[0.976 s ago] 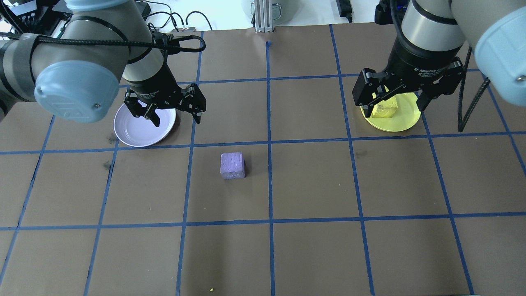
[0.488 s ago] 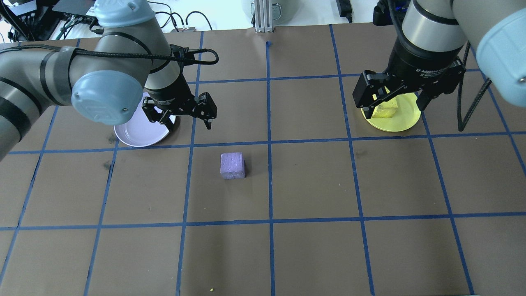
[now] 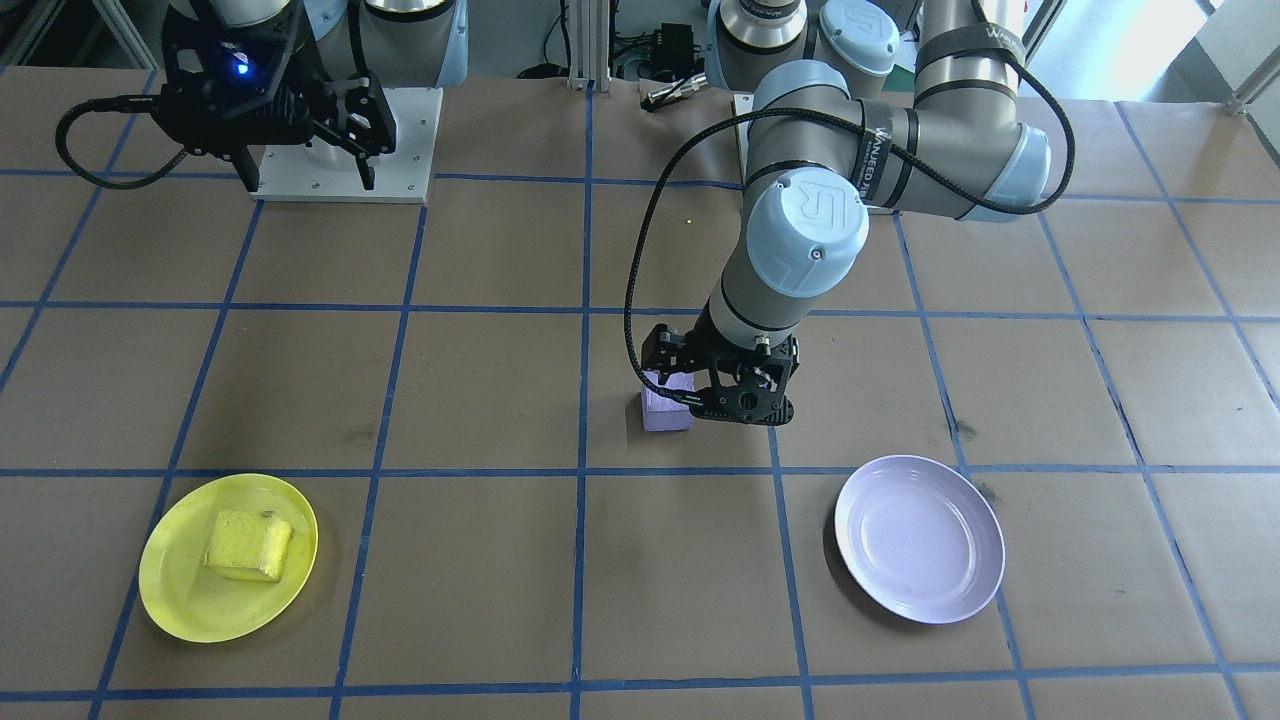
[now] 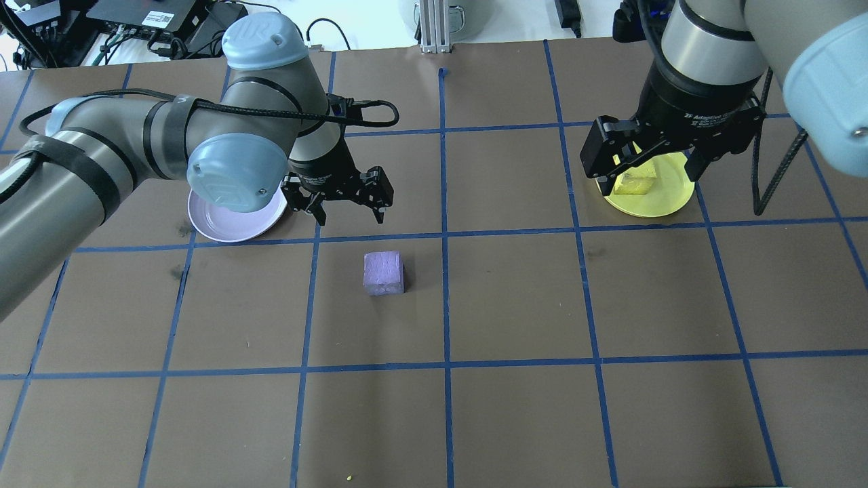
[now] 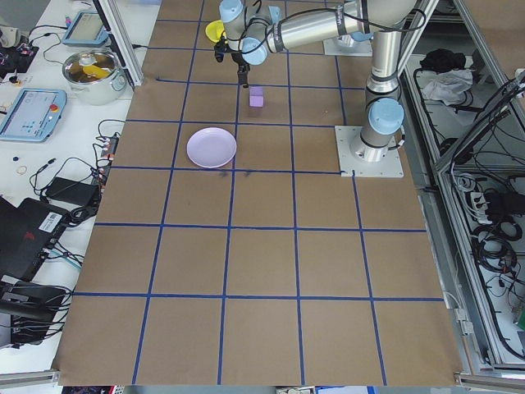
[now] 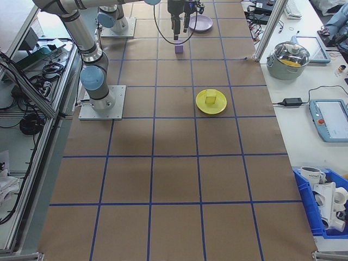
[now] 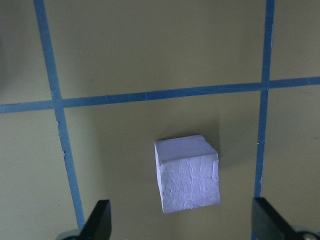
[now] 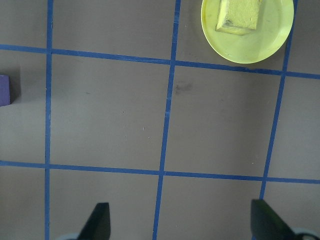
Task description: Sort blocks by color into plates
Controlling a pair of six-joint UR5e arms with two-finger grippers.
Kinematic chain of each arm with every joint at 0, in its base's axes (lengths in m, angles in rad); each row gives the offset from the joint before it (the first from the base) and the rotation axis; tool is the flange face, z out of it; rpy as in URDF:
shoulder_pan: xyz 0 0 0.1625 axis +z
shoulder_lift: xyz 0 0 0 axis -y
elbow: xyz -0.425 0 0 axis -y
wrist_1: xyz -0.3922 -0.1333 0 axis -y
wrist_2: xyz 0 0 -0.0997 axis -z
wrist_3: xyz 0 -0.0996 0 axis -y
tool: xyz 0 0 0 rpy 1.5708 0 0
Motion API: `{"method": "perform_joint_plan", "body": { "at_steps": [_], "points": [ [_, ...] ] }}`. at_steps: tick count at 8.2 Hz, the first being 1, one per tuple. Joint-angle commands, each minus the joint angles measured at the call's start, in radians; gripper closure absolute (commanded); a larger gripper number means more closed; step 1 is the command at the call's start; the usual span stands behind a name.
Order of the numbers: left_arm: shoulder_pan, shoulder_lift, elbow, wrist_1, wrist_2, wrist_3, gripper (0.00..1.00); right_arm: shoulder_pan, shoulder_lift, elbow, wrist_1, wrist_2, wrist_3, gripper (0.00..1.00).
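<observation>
A small matte purple foam cube (image 4: 384, 273) sits on the brown paper-covered worktop (image 4: 515, 407), inside one square of the blue tape grid (image 4: 444, 298), apart from both plates. The left gripper (image 4: 349, 211) hangs above the worktop with its two black fingers spread apart and nothing between them. In the overhead view it is between the cube and the round pale lavender plastic plate (image 4: 234, 220). In the left wrist view the purple cube (image 7: 188, 173) lies ahead of the two spread fingertips (image 7: 100, 220), roughly midway between them and touching neither. In the front-facing view the left gripper (image 3: 718, 388) overlaps the purple cube (image 3: 664, 412), so how high it stands over the cube is hard to judge from there. The lavender plate (image 3: 920, 538) holds nothing.

The small yellow foam cube (image 3: 247, 543) rests in the round bright yellow plastic plate (image 3: 180, 600), a little off its middle. The right gripper (image 4: 645, 181) is held high, with its fingers wide apart and empty; in the overhead view it partly hides the yellow plate (image 4: 668, 196) and the yellow cube (image 4: 636, 183). Its wrist camera looks down on the yellow cube (image 8: 239, 15) in the yellow plate (image 8: 272, 35) at the top of its view, and just catches an edge of the purple cube (image 8: 4, 90) at the left border.
</observation>
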Motion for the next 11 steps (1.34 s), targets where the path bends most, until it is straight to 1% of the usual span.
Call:
{"method": "perform_joint_plan", "body": {
  "at_steps": [1, 3, 5, 6, 7, 10, 11],
  "points": [
    [-0.015, -0.058, -0.011, 0.007, -0.007, -0.002, 0.00, 0.001, -0.002, -0.001, -0.003, 0.000, 0.000, 0.00],
    [-0.059, -0.084, -0.018, 0.005, -0.007, -0.010, 0.00, -0.001, -0.002, -0.001, 0.009, -0.005, -0.002, 0.00],
    [-0.076, -0.119, -0.022, 0.005, -0.002, -0.010, 0.00, -0.001, -0.002, 0.000, 0.022, -0.005, -0.003, 0.00],
    [-0.075, -0.127, -0.020, 0.007, 0.008, -0.005, 0.00, -0.001, 0.004, 0.000, 0.054, -0.009, -0.002, 0.00],
    [-0.073, -0.121, -0.011, 0.007, 0.014, 0.004, 0.00, 0.001, 0.001, 0.000, 0.051, -0.002, -0.002, 0.00],
    [-0.073, -0.158, -0.017, 0.019, 0.011, 0.001, 0.00, 0.002, -0.002, 0.002, 0.031, -0.002, 0.002, 0.00],
    [-0.073, -0.164, -0.017, 0.020, 0.011, 0.001, 0.00, 0.001, 0.000, 0.002, -0.005, -0.002, 0.003, 0.00]
  ]
}}
